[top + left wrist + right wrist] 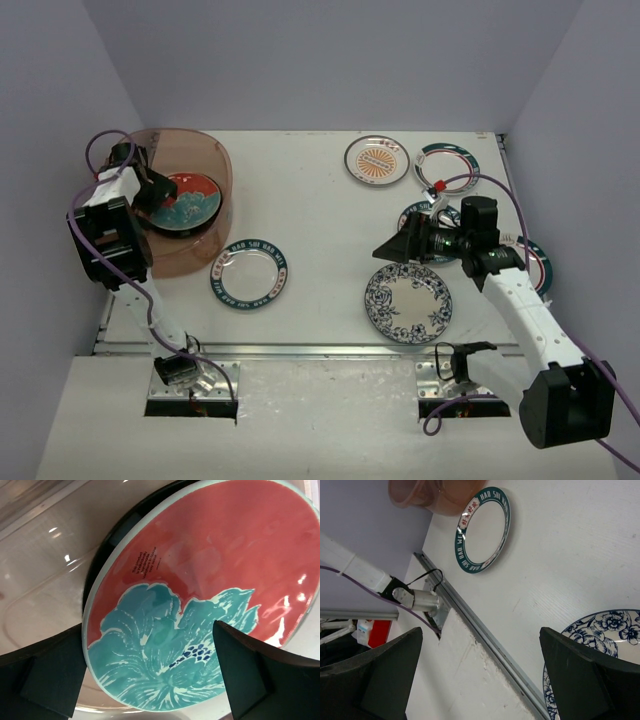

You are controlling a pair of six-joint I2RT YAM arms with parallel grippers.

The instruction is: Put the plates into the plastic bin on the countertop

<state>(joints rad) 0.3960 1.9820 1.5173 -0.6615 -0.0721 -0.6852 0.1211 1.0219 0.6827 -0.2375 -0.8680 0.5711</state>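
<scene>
The translucent reddish-brown plastic bin (226, 172) stands at the far left of the white countertop (320, 215). A red-and-teal floral plate (192, 198) lies in it, tilted on a black-rimmed plate (176, 233). My left gripper (152, 190) is open down inside the bin; the left wrist view shows its jaws wide apart (149, 626) just above the floral plate (200, 560). My right gripper (388, 247) is open and empty, above the table to the right of the teal-rimmed lettered plate (250, 273) and just behind the blue floral plate (408, 302).
An orange sunburst plate (377, 160) and a green-and-red rimmed plate (448, 166) lie at the back right. Two more plates (412, 216) (542, 268) are partly hidden under the right arm. The metal front rail (300, 350) runs along the near edge.
</scene>
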